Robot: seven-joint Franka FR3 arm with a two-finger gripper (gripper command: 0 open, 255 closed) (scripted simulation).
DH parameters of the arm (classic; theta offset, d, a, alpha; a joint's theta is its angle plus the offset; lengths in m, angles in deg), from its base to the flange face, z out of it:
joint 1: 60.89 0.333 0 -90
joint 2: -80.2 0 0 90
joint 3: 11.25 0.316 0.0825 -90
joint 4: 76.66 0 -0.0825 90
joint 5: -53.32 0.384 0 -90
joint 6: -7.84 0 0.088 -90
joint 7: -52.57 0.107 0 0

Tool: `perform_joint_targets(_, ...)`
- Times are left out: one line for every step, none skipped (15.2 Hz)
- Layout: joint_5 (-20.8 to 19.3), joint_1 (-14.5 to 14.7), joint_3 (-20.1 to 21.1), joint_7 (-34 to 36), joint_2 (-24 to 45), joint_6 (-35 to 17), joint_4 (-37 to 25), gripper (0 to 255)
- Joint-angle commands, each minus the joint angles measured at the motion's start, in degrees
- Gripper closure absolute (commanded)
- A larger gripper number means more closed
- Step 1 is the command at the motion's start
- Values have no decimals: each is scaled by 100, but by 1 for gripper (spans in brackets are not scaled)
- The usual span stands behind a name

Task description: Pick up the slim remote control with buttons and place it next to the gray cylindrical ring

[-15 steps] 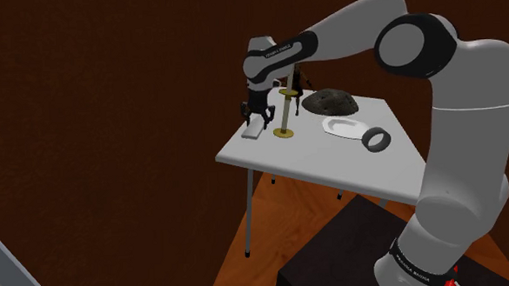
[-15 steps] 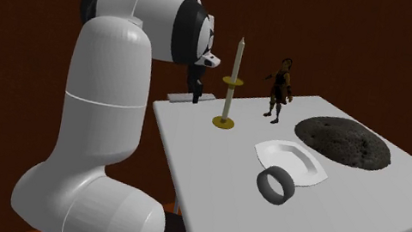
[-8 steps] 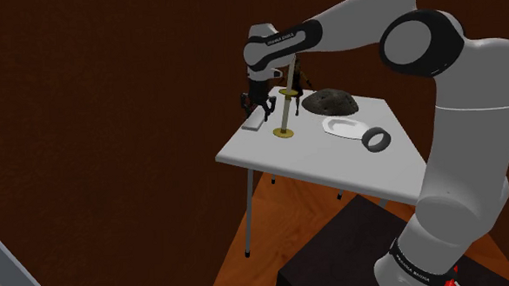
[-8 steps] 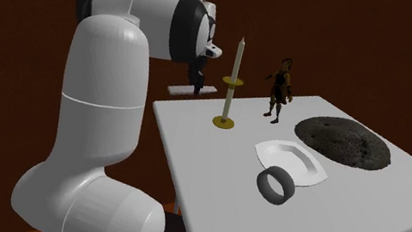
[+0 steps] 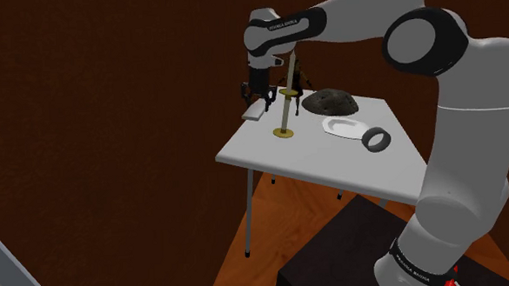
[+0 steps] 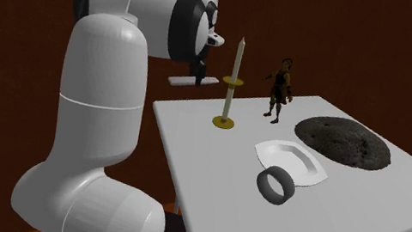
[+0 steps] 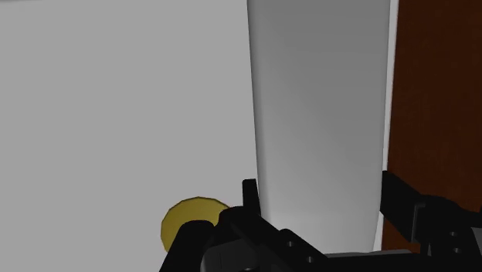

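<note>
The remote control (image 5: 253,113) is drawn as a plain pale grey slab with no buttons visible. My gripper (image 5: 259,100) is shut on it and holds it in the air above the table's far corner, beside the candlestick (image 5: 284,111). In the wrist view the slab (image 7: 320,116) sits clasped between my two black fingers (image 7: 249,202), with the gripper (image 7: 320,212) over the table. From the second exterior view the remote (image 6: 179,81) hangs under the gripper (image 6: 196,78). The grey ring (image 5: 375,140) (image 6: 277,187) stands on the table's near side.
On the white table (image 5: 314,166) stand a tall candlestick (image 6: 233,81) with a gold base (image 7: 193,222), a small dark figurine (image 6: 280,87), a dark rocky lump (image 6: 343,142) and a white dish (image 6: 292,163) just behind the ring. Brown walls surround the table.
The gripper has risen with the remote, lifting it off the table's corner. Nothing else on the table has moved.
</note>
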Motion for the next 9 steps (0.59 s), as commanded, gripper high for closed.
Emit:
perform_joint_targets(0, 4, 1, 5, -10, 144, -138, 255)
perform_joint_targets(1, 4, 2, 5, -14, 219, -210, 255)
perform_joint_targets(1, 5, 3, 4, -16, 295, -284, 255)
perform_joint_targets(1, 5, 3, 4, -17, 298, -285, 255)
perform_joint_targets(28, -52, -16, -68, -248, 200, 42, 255)
perform_joint_targets(53, -107, -36, -142, -472, 111, 354, 255)
perform_joint_targets(77, -161, -59, -219, -689, 31, 649, 255)
perform_joint_targets(100, -212, -85, -298, -899, -41, 931, 255)
perform_joint_targets(120, -262, -114, -379, -1105, -105, 1199, 255)
